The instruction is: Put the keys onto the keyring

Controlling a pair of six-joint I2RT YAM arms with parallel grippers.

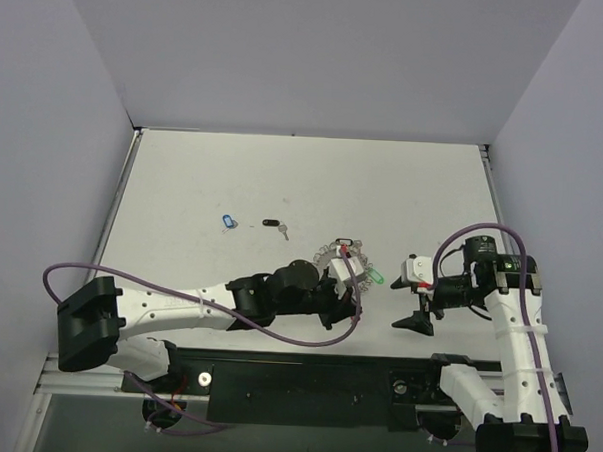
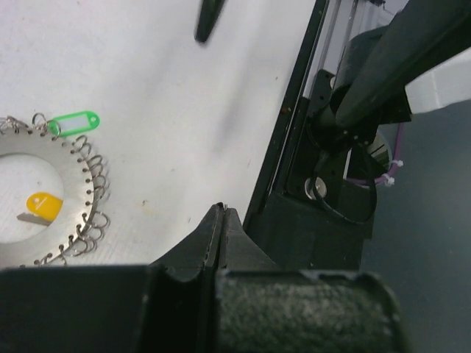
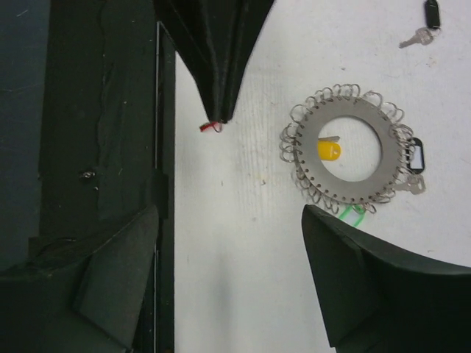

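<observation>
Fairly near table [image 3: 243, 243] edge, keyring [image 3: 307, 147].

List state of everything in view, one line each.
left gripper: shut, red scrap at its tip
right gripper: open, empty
keyring: flat on table
green key: seems hooked to a keyring loop
yellow key: loose inside keyring's opening
black key by the rim: touching loops, attachment unclear
second black key: loose, away from keyring
blue key: loose, away from keyring

Even, diffuse light, apparently from overhead, falls on the matte white table [image 1: 283, 185]; shadows are soft and faint. Left wrist view: the black left gripper [image 2: 221, 212] is blurred in the foreground. Right wrist view: sharp.
</observation>
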